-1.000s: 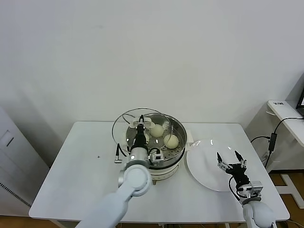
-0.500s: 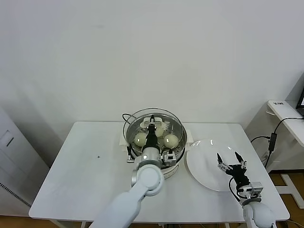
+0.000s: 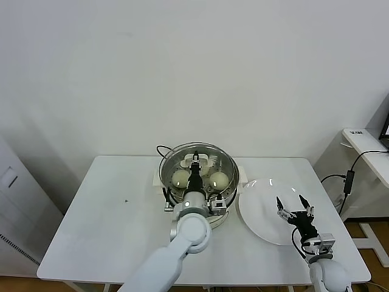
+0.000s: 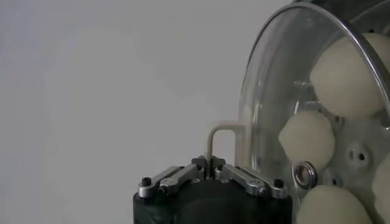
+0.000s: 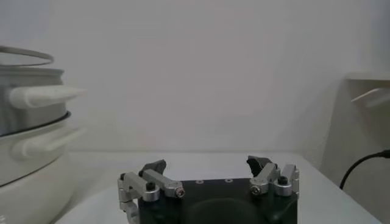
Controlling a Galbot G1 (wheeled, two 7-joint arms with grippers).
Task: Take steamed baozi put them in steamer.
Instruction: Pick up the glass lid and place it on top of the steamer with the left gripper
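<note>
The steamer (image 3: 233, 182), a steel pot on a white base, stands mid-table. Cream-white baozi lie on its tray, one at the left (image 3: 180, 178) and one at the right (image 3: 219, 179). My left gripper (image 3: 195, 162) is shut on the cream handle (image 4: 214, 139) of the round glass lid (image 3: 176, 158), which sits level over the pot. In the left wrist view four baozi (image 4: 306, 137) show through the lid (image 4: 268, 97). My right gripper (image 3: 290, 203) is open and empty over the white plate (image 3: 261, 222). It also shows open in the right wrist view (image 5: 207, 165).
The white plate lies right of the steamer and holds nothing. A black cord (image 3: 159, 149) runs behind the pot. The steamer's side and handle show in the right wrist view (image 5: 33, 97). A side table with a cable (image 3: 349, 176) stands at the far right.
My left gripper has carried the glass lid from tilted at the pot's left to level over the pot. The right gripper has barely moved.
</note>
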